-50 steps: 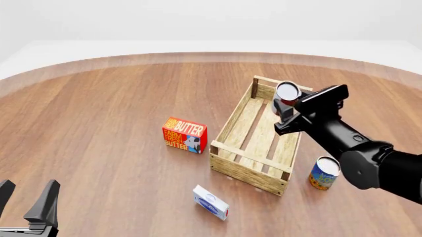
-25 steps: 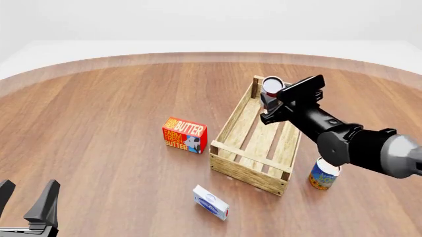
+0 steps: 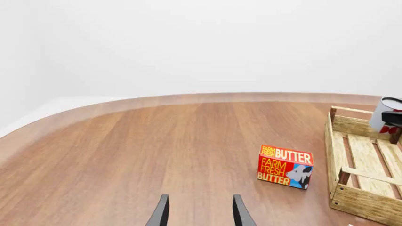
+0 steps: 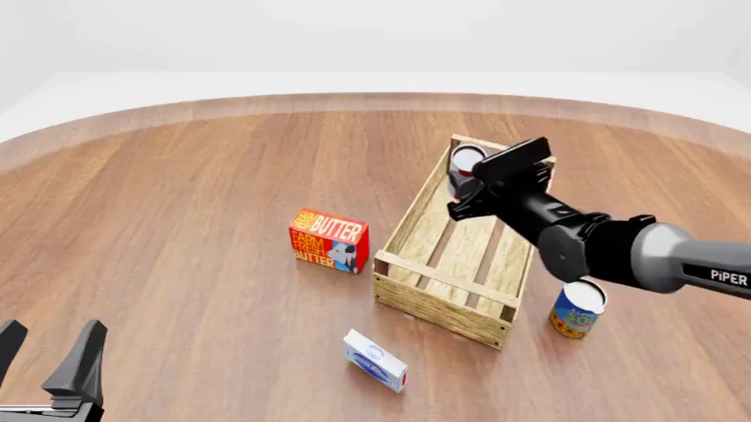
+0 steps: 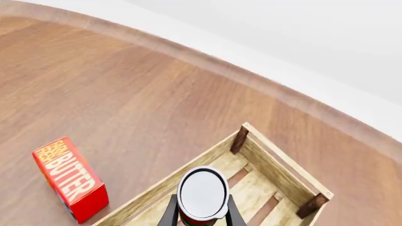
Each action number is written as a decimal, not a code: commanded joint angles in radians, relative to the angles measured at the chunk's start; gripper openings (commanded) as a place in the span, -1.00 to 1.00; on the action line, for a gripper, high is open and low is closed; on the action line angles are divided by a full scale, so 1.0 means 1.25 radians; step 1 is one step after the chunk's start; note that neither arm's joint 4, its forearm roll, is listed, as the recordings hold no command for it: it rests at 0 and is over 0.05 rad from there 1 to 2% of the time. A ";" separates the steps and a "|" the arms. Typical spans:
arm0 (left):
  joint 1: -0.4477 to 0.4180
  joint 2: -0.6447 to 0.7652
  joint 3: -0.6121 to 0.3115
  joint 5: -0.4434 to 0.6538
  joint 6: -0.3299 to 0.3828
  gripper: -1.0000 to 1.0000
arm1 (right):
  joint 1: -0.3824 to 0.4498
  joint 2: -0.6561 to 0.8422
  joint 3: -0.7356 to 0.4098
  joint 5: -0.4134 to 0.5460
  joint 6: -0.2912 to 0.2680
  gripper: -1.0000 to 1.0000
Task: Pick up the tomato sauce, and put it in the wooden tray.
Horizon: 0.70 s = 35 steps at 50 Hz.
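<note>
While the left gripper sits spread and empty at the near left, the right gripper pinches the tomato sauce above the wooden tray's far end.

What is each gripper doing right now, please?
Left gripper: open, holding nothing.
Right gripper: fingers closed on the tomato sauce, over the wooden tray.

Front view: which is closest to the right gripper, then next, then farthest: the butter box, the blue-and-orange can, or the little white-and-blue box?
From the right gripper, holding the tomato sauce over the wooden tray:
1. Butter box, left of the tray.
2. Blue-and-orange can, right of the tray's near end; not much farther.
3. White-and-blue box, in front of the tray, nearest the camera.
</note>
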 commanded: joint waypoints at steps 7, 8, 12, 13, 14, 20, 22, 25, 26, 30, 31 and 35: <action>0.000 0.000 0.000 0.000 0.000 1.00 | 0.002 0.051 -0.018 -0.004 0.026 -1.00; 0.000 0.000 0.000 0.000 0.000 1.00 | 0.002 0.054 -0.018 -0.005 0.027 -1.00; 0.000 0.000 0.000 0.000 0.000 1.00 | 0.000 0.063 -0.019 -0.008 0.029 -1.00; 0.000 0.000 0.000 0.000 0.000 1.00 | -0.001 0.066 -0.018 -0.011 0.029 -1.00; 0.000 0.000 0.000 0.000 0.000 1.00 | -0.002 0.069 -0.017 -0.013 0.030 -1.00; 0.000 0.000 0.000 0.000 0.000 1.00 | -0.011 0.089 -0.013 -0.026 0.034 -1.00; 0.000 0.000 0.000 0.000 0.000 1.00 | -0.013 0.093 -0.012 -0.029 0.033 -1.00; 0.000 0.000 0.000 0.000 0.000 1.00 | -0.017 0.101 -0.012 -0.032 0.029 -1.00; 0.000 0.000 0.000 0.000 0.000 1.00 | -0.018 0.103 -0.012 -0.032 0.028 -1.00; 0.000 0.000 0.000 0.000 0.000 1.00 | -0.020 0.113 -0.014 -0.032 0.024 -1.00; 0.000 0.000 0.000 0.000 0.000 1.00 | -0.020 0.113 -0.014 -0.032 0.024 -1.00; 0.000 0.000 0.000 0.000 0.000 1.00 | -0.020 0.122 -0.015 -0.034 0.023 -1.00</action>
